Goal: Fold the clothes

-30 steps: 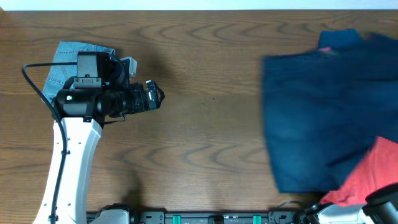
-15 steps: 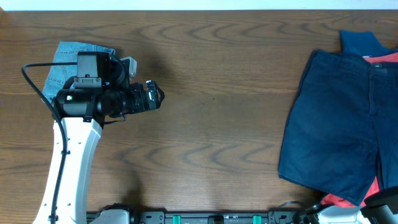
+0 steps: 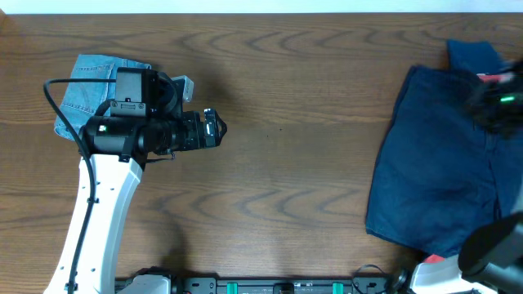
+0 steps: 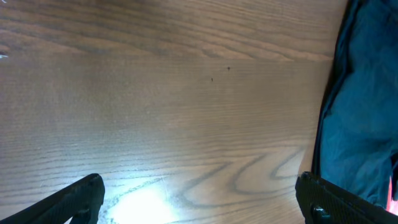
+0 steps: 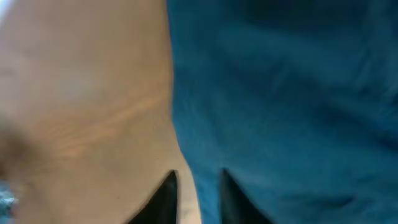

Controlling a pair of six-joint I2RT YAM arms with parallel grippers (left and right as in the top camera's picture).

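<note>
At the 3 o'clock side of the wooden table (image 3: 286, 188), seen from overhead, the dark navy shorts (image 3: 437, 163) lie spread flat, running from about 2 o'clock down to 4 o'clock. A blue top (image 3: 471, 54) pokes out from under their 12 o'clock edge, and a sliver of coral-red shirt (image 3: 439, 259) shows at their 6 o'clock hem. Well apart, at the table's 10 o'clock, the light-blue denim shorts (image 3: 86, 82) lie in a compact bundle, partly hidden beneath the left arm (image 3: 98, 212)

Over the navy shorts' 1 o'clock corner the right arm (image 3: 497, 102) is only a dark smear with a green light. Its wrist view is blurred too: the right gripper (image 5: 198, 198) hangs over the line where navy cloth meets bare wood, its two dark fingertips (image 5: 166, 194) a narrow gap apart with nothing between them

The left gripper (image 3: 214, 129) points toward 3 o'clock above bare wood, just beside the denim bundle. In its wrist view the fingers (image 4: 68, 202) stand spread wide, holding nothing, and the navy shorts fill the 3 o'clock edge of that view
</note>
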